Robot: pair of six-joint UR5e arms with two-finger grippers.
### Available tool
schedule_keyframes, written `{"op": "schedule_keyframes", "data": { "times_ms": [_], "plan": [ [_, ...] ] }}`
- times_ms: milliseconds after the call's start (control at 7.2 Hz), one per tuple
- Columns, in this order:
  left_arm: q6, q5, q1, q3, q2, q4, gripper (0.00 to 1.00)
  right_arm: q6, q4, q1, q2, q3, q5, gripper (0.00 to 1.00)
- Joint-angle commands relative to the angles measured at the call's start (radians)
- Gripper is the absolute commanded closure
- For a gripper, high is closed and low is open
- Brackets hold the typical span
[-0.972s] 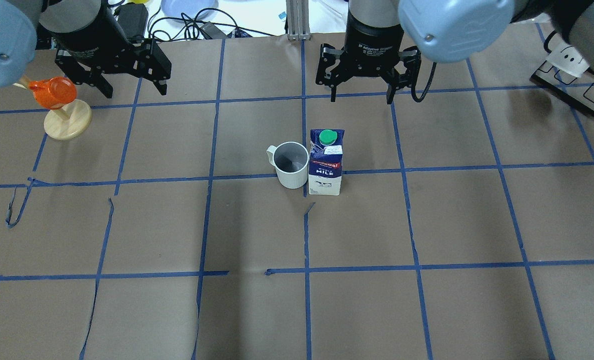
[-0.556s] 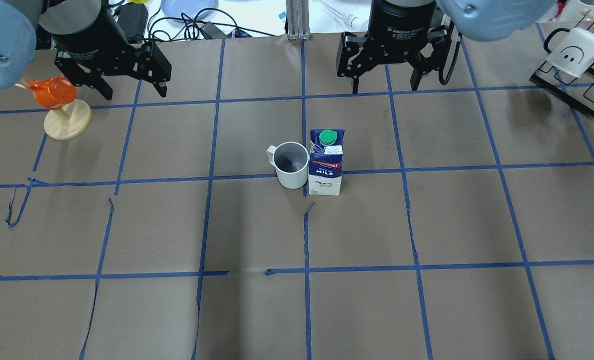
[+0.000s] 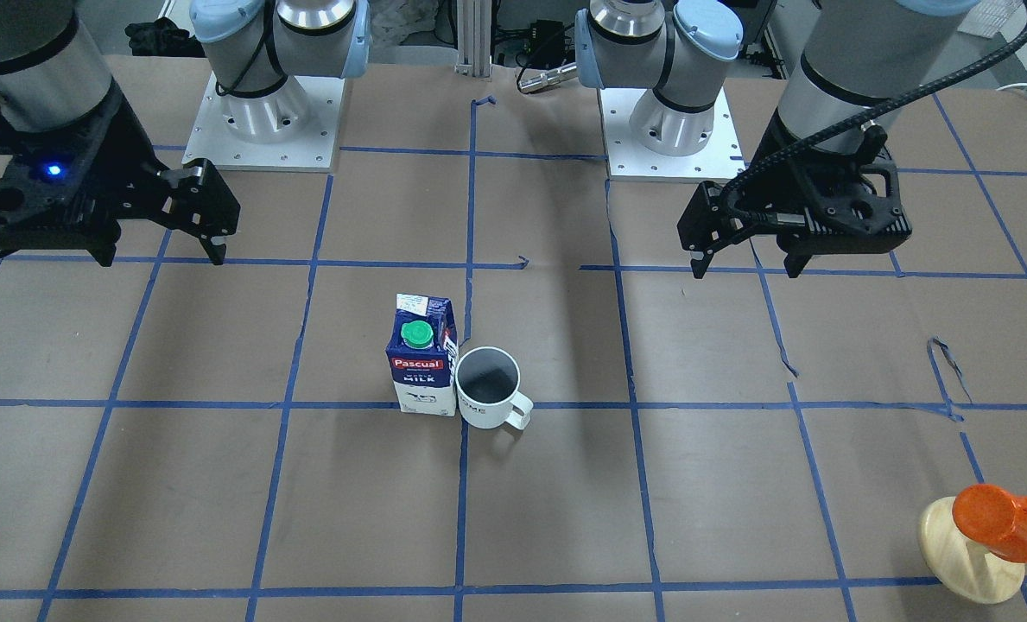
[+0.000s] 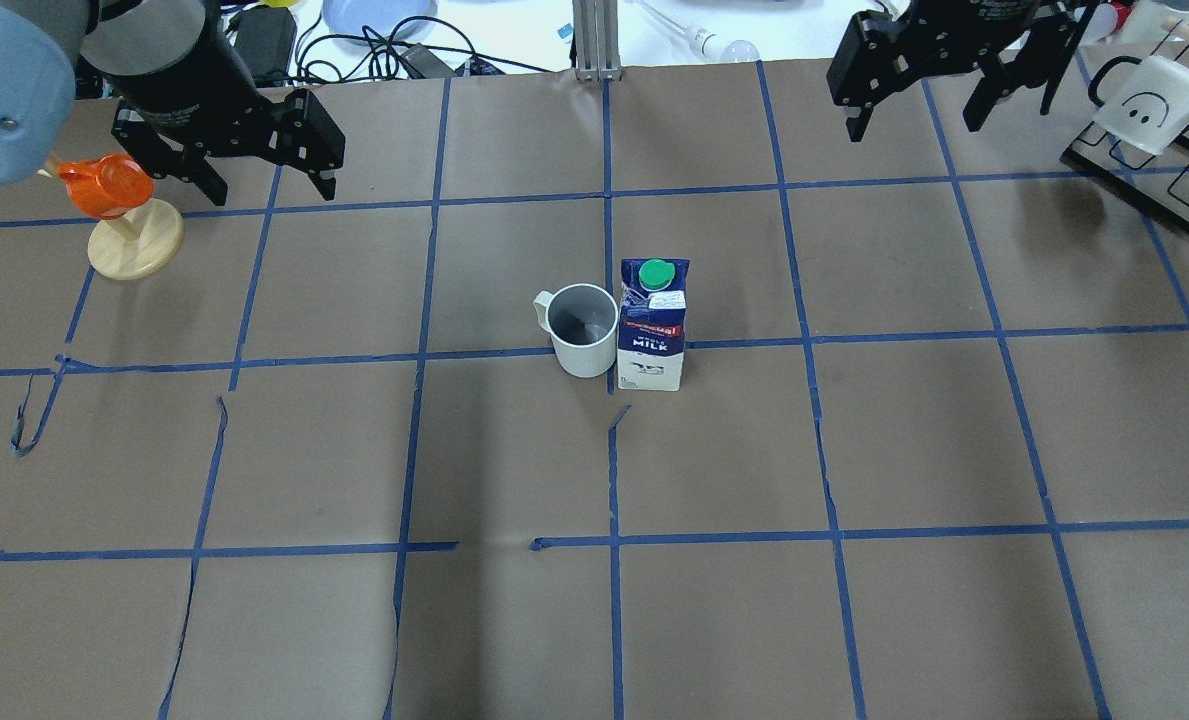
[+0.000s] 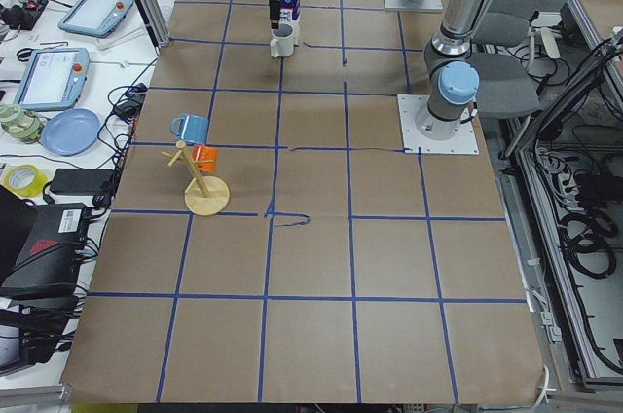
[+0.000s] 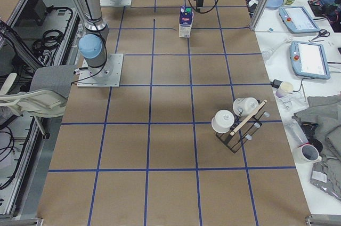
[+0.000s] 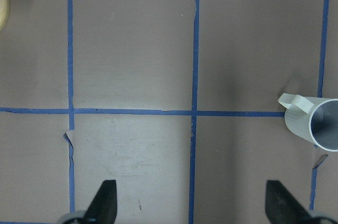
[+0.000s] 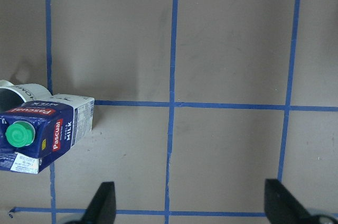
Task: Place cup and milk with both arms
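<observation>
Standing side by side on the counter [image 4: 854,450], cup [image 4: 584,335] and milk [image 4: 652,330] look placed. So left hand [image 4: 274,190] and right hand [image 4: 916,128] hang wide open, empty.

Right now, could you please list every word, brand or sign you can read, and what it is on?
"Pascual": red band on the milk carton.
"MILK": white letters on the carton's blue front, below that band.
Small white sticker on the carton's top: too small to read.
Black lettering on the cup: too blurred to read.
Smiley face, no words: a separate white mug.
</observation>
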Motion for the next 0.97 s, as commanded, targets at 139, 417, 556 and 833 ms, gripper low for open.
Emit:
{"op": "schedule_keyframes", "data": {
  "times_ms": [139,417,556,833],
  "plan": [
    [0.0,0.0,-0.001,-0.002,0.001,-0.001,0.0,-0.008,-0.01,-0.011,-0.063,0.09,0.002,0.01],
    [0.0,0.0,-0.004,-0.002,-0.001,-0.002,0.0,0.014,-0.032,-0.011,-0.078,0.111,0.002,0.0],
    [0.0,0.002,-0.004,-0.003,-0.001,-0.002,0.0,0.012,-0.034,-0.01,-0.08,0.111,0.003,0.0],
    [0.0,0.002,-0.005,-0.003,-0.002,-0.002,0.0,0.011,-0.034,-0.01,-0.08,0.108,0.005,0.0]
  ]
}}
